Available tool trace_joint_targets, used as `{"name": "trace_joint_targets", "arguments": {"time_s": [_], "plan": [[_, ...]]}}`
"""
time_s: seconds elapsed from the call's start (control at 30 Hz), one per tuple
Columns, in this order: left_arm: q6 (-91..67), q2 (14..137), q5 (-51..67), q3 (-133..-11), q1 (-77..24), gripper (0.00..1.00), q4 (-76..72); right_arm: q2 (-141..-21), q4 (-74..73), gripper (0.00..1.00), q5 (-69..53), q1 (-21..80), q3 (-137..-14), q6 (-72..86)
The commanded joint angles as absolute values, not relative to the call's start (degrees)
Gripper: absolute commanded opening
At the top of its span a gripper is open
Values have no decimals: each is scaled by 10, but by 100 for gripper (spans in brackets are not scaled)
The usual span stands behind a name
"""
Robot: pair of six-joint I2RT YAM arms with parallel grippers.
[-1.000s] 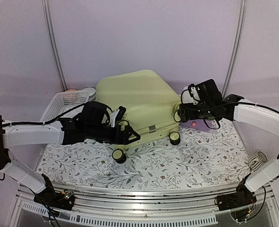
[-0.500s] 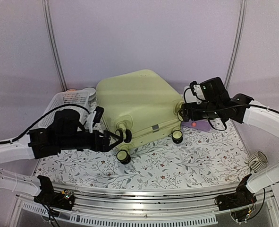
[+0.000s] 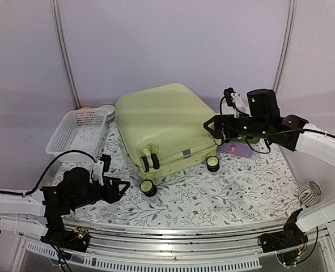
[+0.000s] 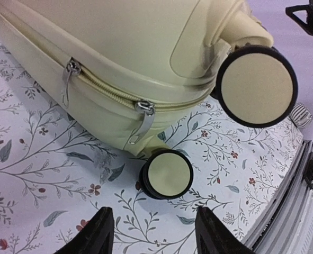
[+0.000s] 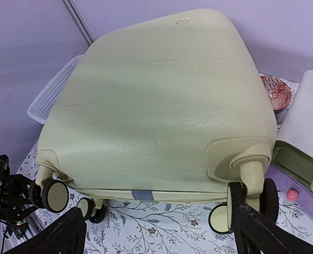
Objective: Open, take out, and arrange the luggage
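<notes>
- Flower-printed cloth point(image 3: 224, 192) is covering the table, and the large pale yellow-green hard-shell suitcase point(image 3: 161, 122) is lying flat on it, closed, between the two arms.
- Low over the cloth, the left gripper point(image 4: 155, 235) is hovering with its two black fingers point(image 4: 100, 233) standing apart; nothing is sitting between them and it is gripping nothing.
- Just ahead of those fingers, the suitcase's wheeled end is facing them. A small black-rimmed wheel point(image 4: 167, 174) is resting on the cloth, and above it the zipper seam is showing two metal pulls point(image 4: 143, 119) hanging down.
- From this gripper, the suitcase's long axis is running away toward the back wall, so the seam is crossing in front of the fingers from left to right.
- Raised beside the other wheeled corner, the right gripper point(image 5: 159, 233) is spreading its jaws wide and holding nothing. The broad shell is lying ahead of and below it.
- By my judgement, the left arm is sitting nearer the pulls and is better lined up for unzipping.
</notes>
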State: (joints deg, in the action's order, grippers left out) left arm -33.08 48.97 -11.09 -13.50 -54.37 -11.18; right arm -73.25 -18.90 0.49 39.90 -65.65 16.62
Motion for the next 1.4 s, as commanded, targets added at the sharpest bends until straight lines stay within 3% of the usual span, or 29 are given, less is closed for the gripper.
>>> {"name": "trace_joint_targets", "arguments": {"time_s": [0.0, 0.4, 0.57, 0.7, 1.1, 1.37], "plan": [[-219, 492, -140, -107, -548, 55, -267, -718, -120, 99, -59, 405, -627, 188], [-105, 606, -120, -53, -524, 45, -475, -752, -29, 99, -143, 429, -594, 214], [-91, 672, -69, -53, -488, 58, -539, -769, -9, 99, -153, 459, -579, 228], [-78, 737, -44, -68, -473, 59, -576, -779, 8, 99, -150, 478, -556, 241], [-26, 931, 2, -107, -462, 43, -765, -813, 58, 100, -151, 497, -538, 281], [-28, 983, -40, -131, -461, 43, -785, -826, 59, 100, -148, 497, -547, 279]]}}
